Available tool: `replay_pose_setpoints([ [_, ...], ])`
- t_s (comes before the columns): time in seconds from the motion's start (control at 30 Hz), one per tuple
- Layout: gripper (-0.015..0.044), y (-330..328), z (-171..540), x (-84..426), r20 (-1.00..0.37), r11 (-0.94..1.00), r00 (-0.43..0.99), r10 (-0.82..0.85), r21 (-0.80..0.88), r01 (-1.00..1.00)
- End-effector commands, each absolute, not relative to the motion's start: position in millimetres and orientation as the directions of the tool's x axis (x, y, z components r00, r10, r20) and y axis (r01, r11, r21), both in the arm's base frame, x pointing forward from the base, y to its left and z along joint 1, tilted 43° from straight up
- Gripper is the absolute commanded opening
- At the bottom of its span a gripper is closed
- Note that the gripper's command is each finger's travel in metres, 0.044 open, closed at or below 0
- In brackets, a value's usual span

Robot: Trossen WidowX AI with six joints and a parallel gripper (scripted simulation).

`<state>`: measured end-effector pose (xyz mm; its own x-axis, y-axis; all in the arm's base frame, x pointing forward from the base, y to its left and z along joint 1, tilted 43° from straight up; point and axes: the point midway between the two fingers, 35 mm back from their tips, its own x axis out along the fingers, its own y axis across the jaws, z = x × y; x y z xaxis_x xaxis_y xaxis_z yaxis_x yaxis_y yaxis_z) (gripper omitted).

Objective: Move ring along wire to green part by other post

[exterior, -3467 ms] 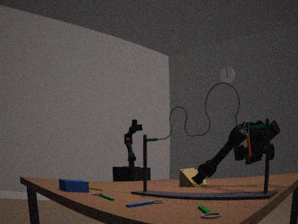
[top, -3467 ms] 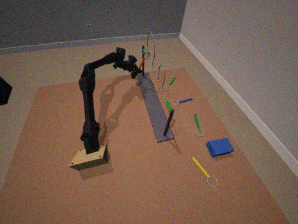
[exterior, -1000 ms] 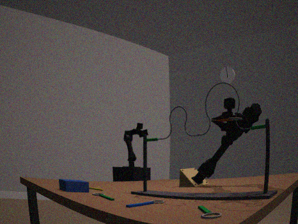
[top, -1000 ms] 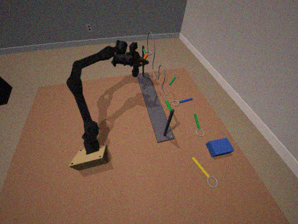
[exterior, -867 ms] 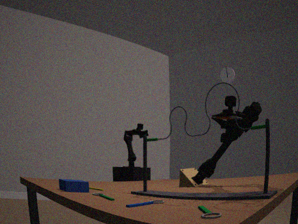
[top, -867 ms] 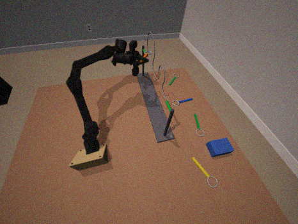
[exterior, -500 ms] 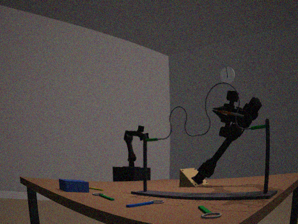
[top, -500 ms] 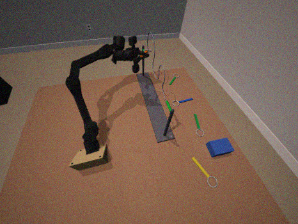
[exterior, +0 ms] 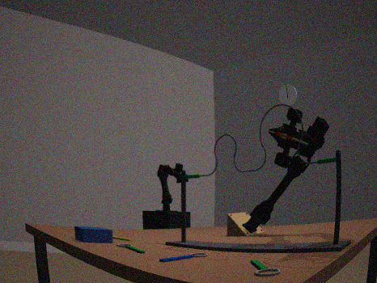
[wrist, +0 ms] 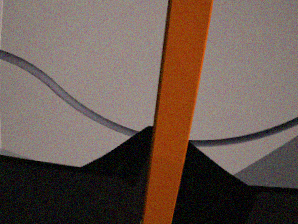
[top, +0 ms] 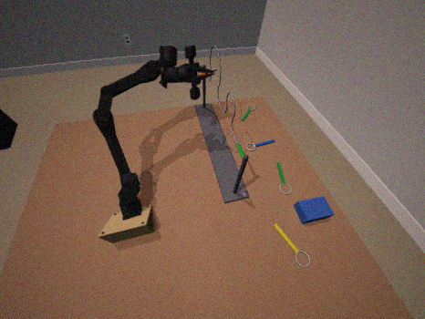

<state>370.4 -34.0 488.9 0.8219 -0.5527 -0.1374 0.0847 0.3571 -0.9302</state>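
Observation:
My gripper (top: pixel 210 72) (exterior: pixel 288 137) (wrist: pixel 159 136) is shut on the orange handle (top: pixel 203 74) (exterior: pixel 290 137) (wrist: pixel 183 75), which runs lengthwise through the wrist view. It is high above the base strip, near the tall loop of the grey wire (top: pixel 220 68) (exterior: pixel 260 129) (wrist: pixel 65 95). The ring is not clearly visible, so its place around the wire cannot be told. One green part (top: pixel 240 150) (exterior: pixel 192 176) joins the near post (top: pixel 241 174) (exterior: pixel 184 210). The other green part (exterior: pixel 327 161) joins the far post (top: pixel 204 91) (exterior: pixel 337 198), at the right in the exterior view.
A blue block (top: pixel 314 210) (exterior: pixel 93 234), a yellow-handled ring tool (top: pixel 286 239), a blue-handled one (top: pixel 264 143) (exterior: pixel 177 257) and two green-handled ones (top: pixel 281 173) (exterior: pixel 259 265) lie on the table beside the dark base strip (top: pixel 223 170) (exterior: pixel 259 247). Another dark arm (exterior: pixel 163 183) stands behind.

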Motion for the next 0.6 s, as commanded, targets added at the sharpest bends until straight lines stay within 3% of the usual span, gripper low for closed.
replay_pose_setpoints([
  [0.0,-0.0150,-35.0,495.1,369.3,-0.133,0.361,0.825,-0.549,-0.928,0.090],
  [0.57,-0.0150,-34.5,494.8,369.5,-0.177,0.461,0.828,-0.531,-0.881,0.106],
])
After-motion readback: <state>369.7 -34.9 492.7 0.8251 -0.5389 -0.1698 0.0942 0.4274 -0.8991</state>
